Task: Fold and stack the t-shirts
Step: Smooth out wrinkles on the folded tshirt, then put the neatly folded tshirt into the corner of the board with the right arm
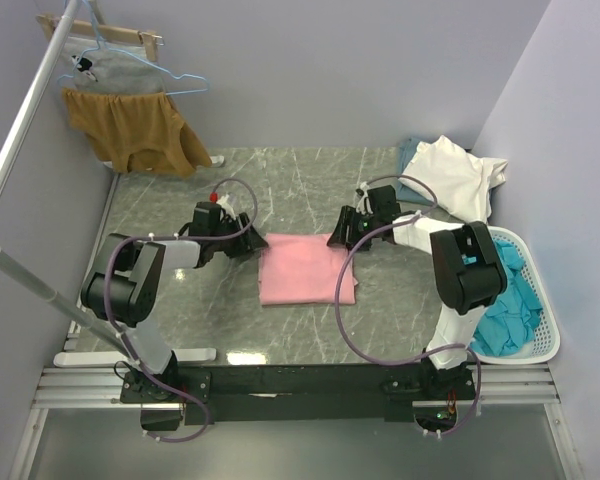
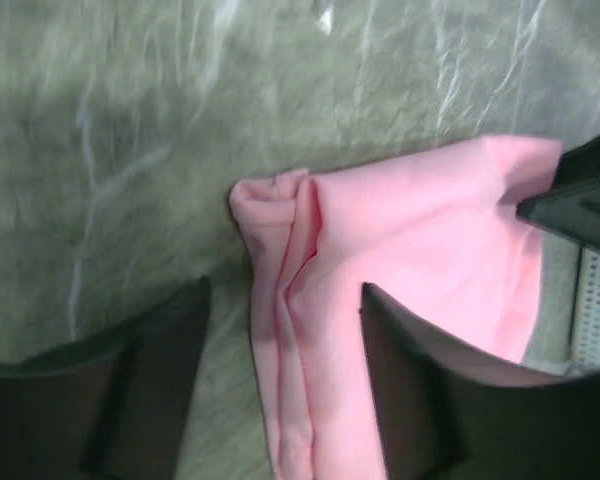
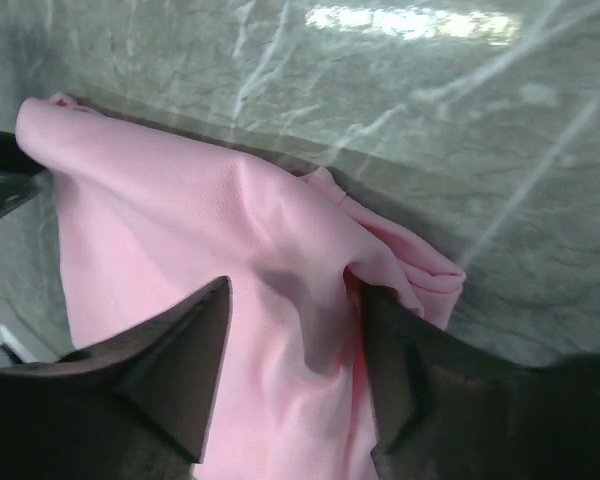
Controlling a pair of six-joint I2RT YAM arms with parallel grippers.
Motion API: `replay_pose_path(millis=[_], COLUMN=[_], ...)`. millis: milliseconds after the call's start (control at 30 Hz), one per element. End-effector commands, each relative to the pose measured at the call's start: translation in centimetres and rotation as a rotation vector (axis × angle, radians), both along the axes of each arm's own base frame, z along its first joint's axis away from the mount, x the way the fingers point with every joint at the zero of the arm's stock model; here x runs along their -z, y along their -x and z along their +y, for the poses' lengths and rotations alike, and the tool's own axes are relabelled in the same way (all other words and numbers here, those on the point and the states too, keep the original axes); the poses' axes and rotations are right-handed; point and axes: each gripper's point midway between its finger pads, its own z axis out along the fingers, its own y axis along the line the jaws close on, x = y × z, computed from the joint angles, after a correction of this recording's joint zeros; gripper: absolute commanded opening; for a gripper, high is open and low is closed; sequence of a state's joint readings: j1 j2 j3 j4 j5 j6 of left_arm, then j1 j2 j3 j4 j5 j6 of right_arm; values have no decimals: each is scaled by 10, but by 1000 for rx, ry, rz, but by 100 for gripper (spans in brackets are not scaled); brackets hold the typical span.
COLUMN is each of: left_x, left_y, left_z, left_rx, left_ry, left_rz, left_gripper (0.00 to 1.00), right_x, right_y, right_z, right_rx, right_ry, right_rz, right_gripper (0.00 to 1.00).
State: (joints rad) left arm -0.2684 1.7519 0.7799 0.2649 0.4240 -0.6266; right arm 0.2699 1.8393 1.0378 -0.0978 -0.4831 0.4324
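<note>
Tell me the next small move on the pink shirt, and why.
Probably finish opening both grippers. The left gripper and right gripper hang open, each straddling a far corner of the folded pink t-shirt, with cloth in each gap, so letting go of those corners seems needed before another fold.

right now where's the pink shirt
Top view: the pink t-shirt lies folded at the table centre, between the left claw at its far-left corner and the right claw at its far-right corner.
</note>
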Motion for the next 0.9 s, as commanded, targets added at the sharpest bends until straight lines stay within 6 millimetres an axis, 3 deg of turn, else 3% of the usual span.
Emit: replay_pose_path(millis=[0, 33, 67, 133, 200, 433, 533, 700, 867], left_x=[-4, -4, -5, -8, -5, 7, 9, 15, 20], left_y=[-6, -6, -3, -1, 4, 20, 26, 46, 60], left_z=[8, 9, 10, 10, 9, -1, -10, -35, -54], left_rx=[-18, -22, -19, -17, -8, 33, 53, 113, 144], left_ry=[-40, -43, -47, -49, -39, -6, 16, 61, 97], left_rz=[-32, -35, -34, -39, -25, 18, 34, 64, 89], left_gripper=[78, 86, 89, 94, 96, 99, 99, 100, 99], right_x=[-16, -16, -25, -22, -25, 2, 10, 23, 36], right_y=[-3, 3, 4, 11, 16, 47, 57, 81, 100], right_z=[-32, -37, -41, -54, -58, -54, -42, -2, 39], right_rx=[77, 88, 101, 132, 146, 134, 109, 16, -66], right_ry=[129, 153, 165, 220, 232, 188, 110, -70, -107], right_rz=[-94, -84, -106, -92, -95, 3, 34, 135, 199], right_gripper=[70, 73, 75, 77, 79, 83, 83, 83, 83])
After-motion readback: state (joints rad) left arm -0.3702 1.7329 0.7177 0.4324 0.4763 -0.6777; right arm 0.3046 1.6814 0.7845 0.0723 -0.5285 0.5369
